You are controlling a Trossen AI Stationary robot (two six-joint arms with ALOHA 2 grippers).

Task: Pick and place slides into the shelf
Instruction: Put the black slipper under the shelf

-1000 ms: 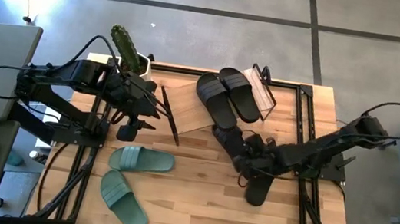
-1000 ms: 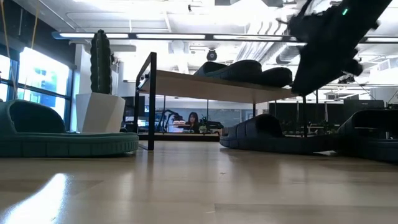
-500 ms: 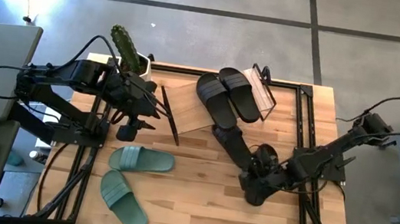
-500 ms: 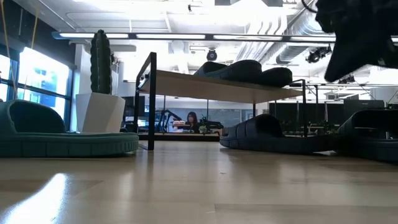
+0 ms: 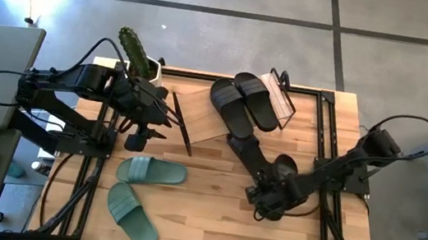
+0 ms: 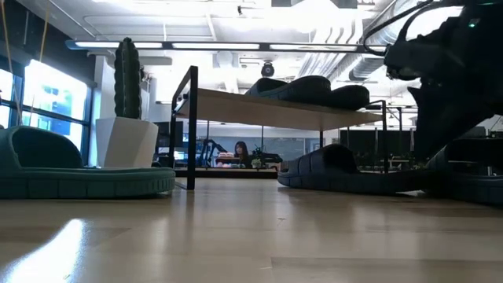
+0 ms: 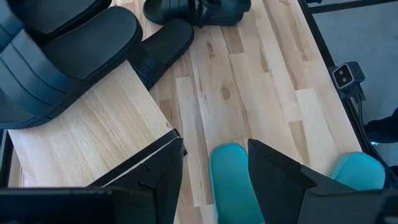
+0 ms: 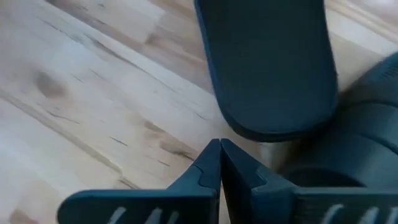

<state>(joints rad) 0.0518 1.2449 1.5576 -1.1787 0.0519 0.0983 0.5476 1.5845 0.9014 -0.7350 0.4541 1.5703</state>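
Observation:
Two black slides lie on the top board of the shelf at the table's far middle. A third black slide lies flat on the table just near of the shelf. My right gripper is shut with nothing between its fingers. Its tips sit low over the wood, just short of that slide's rounded end. A fourth black slide lies beside it. Two green slides lie at the near left. My left gripper hangs open by the shelf's left side, above a green slide.
A white pot with a cactus stands at the far left corner, beside the shelf. The black frame rails run along the table's sides. Bare wood shows between the green slides and my right gripper. A person sits far off in the room.
My right gripper has gone toward the table's near edge, away from the shelf, and has come down low beside the black slides on the table. The slides have stayed where they were.

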